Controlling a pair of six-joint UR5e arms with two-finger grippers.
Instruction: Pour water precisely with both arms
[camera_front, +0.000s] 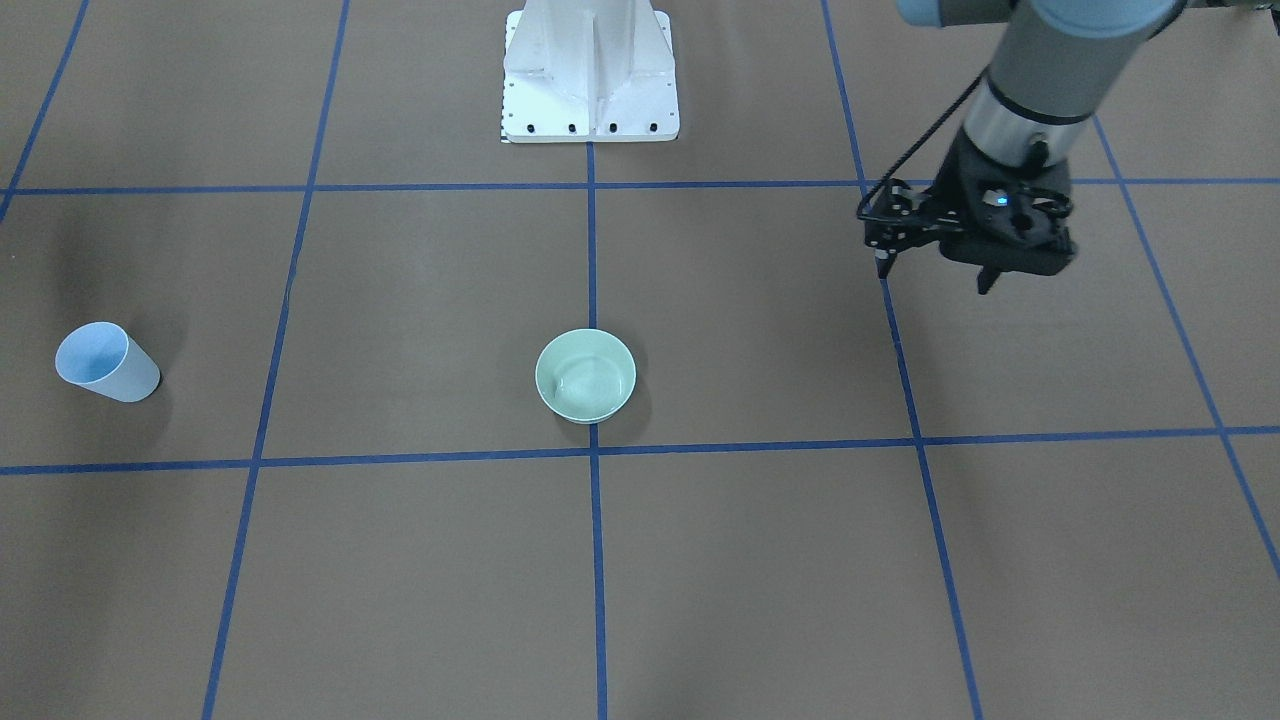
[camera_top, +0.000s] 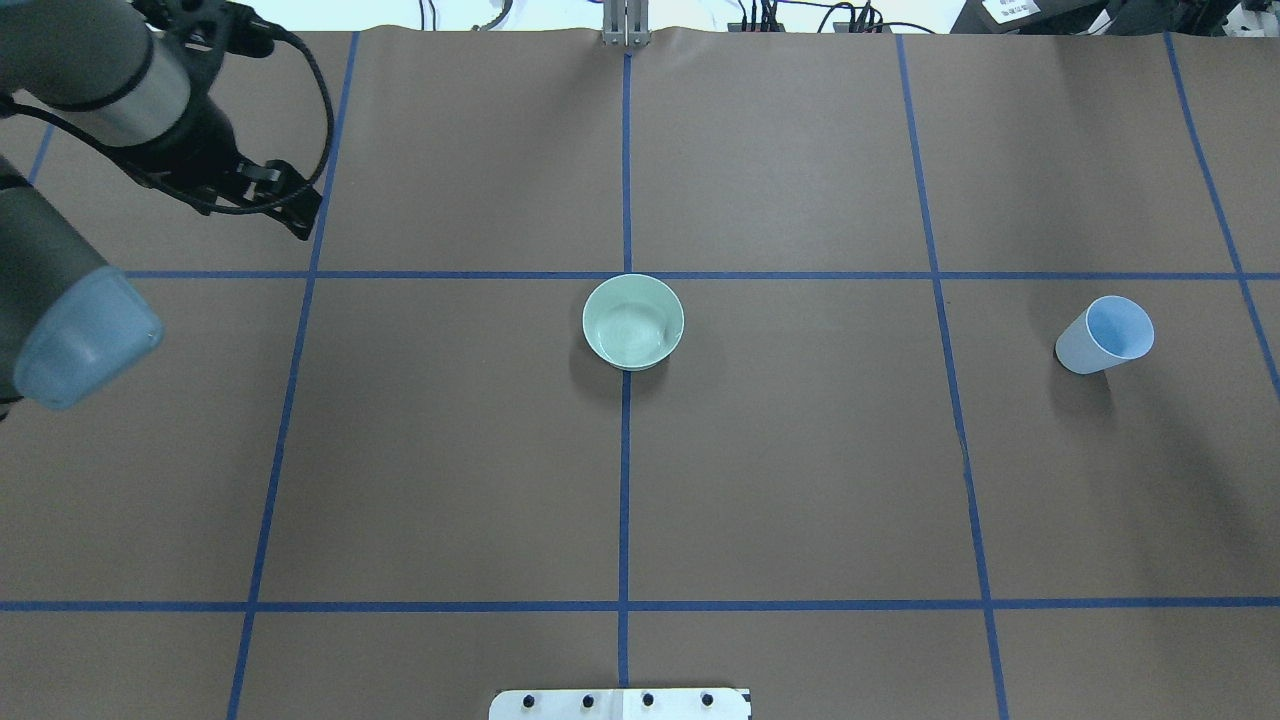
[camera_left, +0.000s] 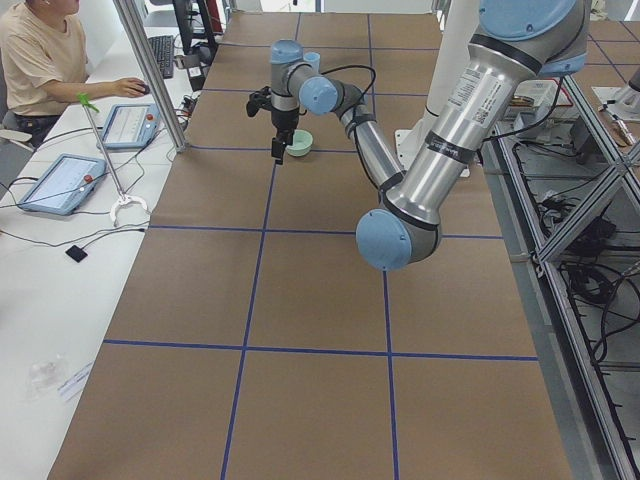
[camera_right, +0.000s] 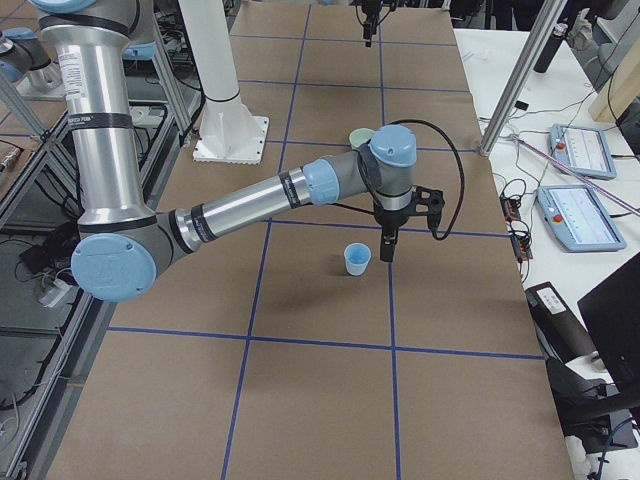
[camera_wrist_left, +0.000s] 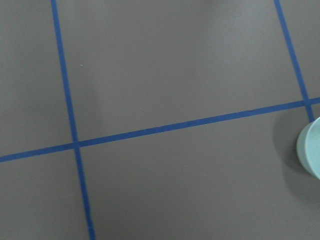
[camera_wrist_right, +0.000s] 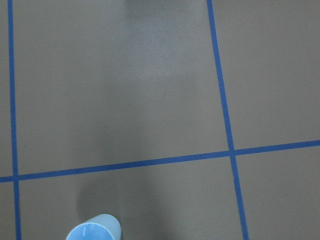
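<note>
A pale green bowl (camera_front: 585, 375) (camera_top: 633, 322) stands at the table's middle, with faint ripples of water in its bottom. Its edge shows in the left wrist view (camera_wrist_left: 312, 155). A light blue cup (camera_front: 107, 362) (camera_top: 1104, 335) stands upright on my right side. Its rim shows in the right wrist view (camera_wrist_right: 95, 231). My left gripper (camera_front: 935, 272) (camera_top: 300, 215) hangs open and empty above the table, far to the bowl's left. My right gripper (camera_right: 387, 250) shows only in the exterior right view, just beside the cup (camera_right: 357, 259). It is open.
The white pedestal base (camera_front: 590, 75) stands at the robot's edge of the table. Blue tape lines (camera_top: 625, 480) mark a grid on the brown surface. An operator (camera_left: 40, 60) sits at a side desk with tablets (camera_left: 60, 182).
</note>
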